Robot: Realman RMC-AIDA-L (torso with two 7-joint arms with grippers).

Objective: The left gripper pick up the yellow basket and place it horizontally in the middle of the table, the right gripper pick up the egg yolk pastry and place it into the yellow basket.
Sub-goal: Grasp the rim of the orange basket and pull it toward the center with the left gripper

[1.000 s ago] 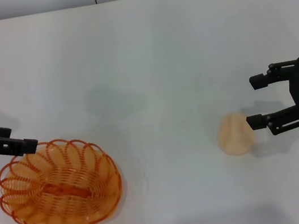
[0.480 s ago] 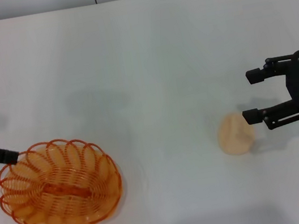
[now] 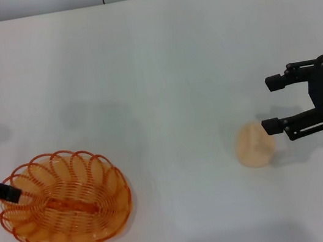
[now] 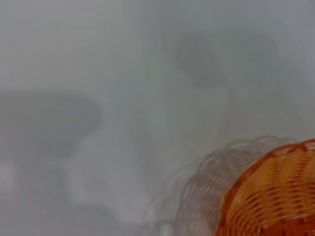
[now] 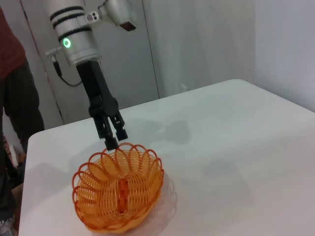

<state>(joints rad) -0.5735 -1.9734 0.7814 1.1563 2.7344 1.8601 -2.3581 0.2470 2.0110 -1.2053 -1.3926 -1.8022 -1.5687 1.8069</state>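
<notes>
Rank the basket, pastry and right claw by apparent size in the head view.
1. Basket, clearly largest.
2. Right claw, open beside the pastry; partly cut off at the frame edge, so unsure.
3. Pastry, smallest.

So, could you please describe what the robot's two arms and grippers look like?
The left gripper is a slim black two-fingered claw on a black arm, topped by a silver-grey joint with black bands, a green ring light and a thin cable. The right gripper is also black, with two blocky-tipped fingers fastened by small screws.
</notes>
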